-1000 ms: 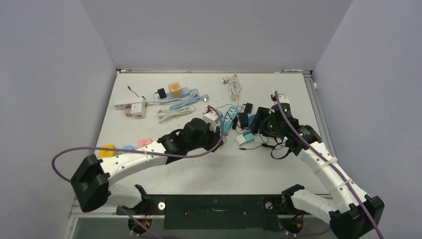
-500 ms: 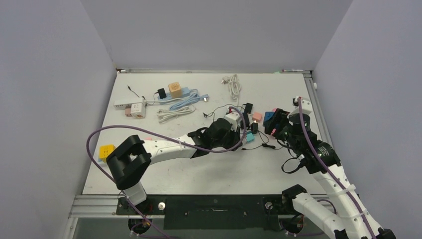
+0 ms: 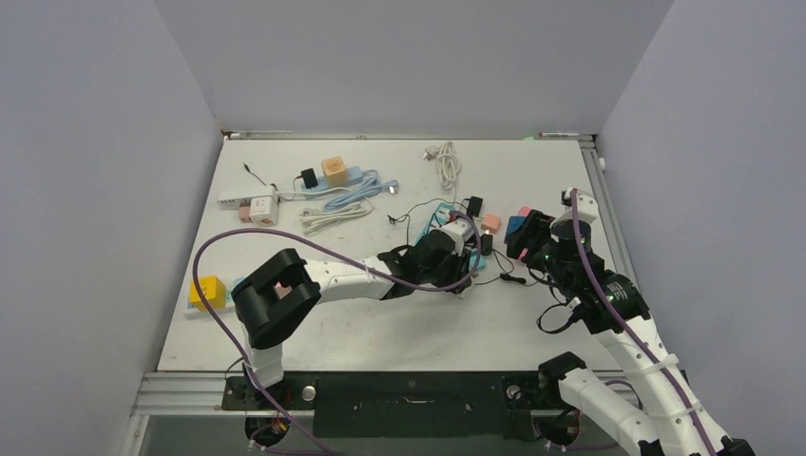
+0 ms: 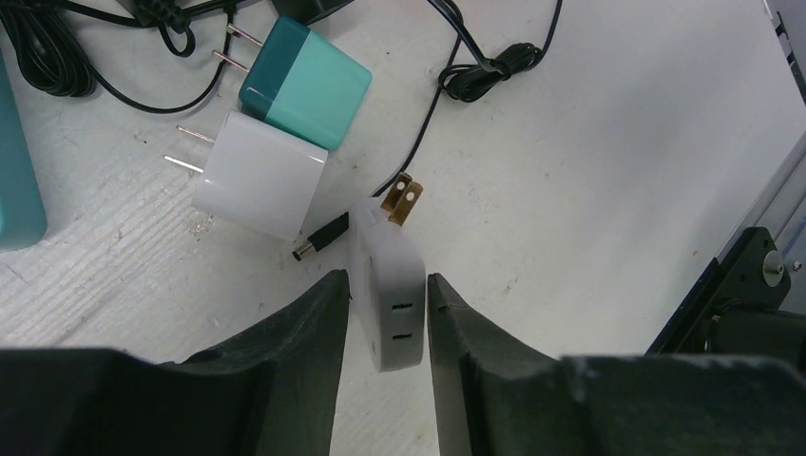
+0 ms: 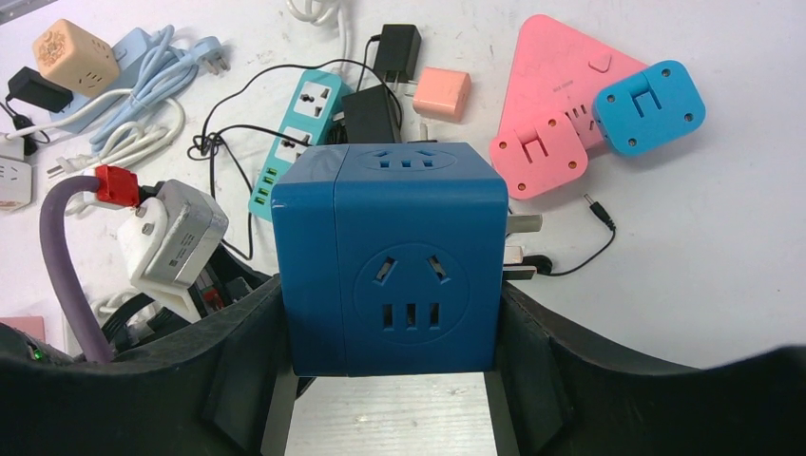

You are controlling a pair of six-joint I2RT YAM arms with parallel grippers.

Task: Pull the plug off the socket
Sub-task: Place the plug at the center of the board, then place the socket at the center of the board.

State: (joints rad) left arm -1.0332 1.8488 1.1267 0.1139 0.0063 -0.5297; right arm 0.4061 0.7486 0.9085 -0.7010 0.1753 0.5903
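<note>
One white plug [image 4: 388, 302] lies between the left jaws.

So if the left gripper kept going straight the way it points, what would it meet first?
The white plug lying between the fingers of the left gripper, brass prongs leading. Past it, probably the thin black cable, though depth is hard to judge.

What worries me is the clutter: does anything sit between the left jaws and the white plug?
Nothing visible does. The white plug lies right between the jaws, prongs bare. The black barrel tip and white charger lie beside it, outside the gap.
</note>
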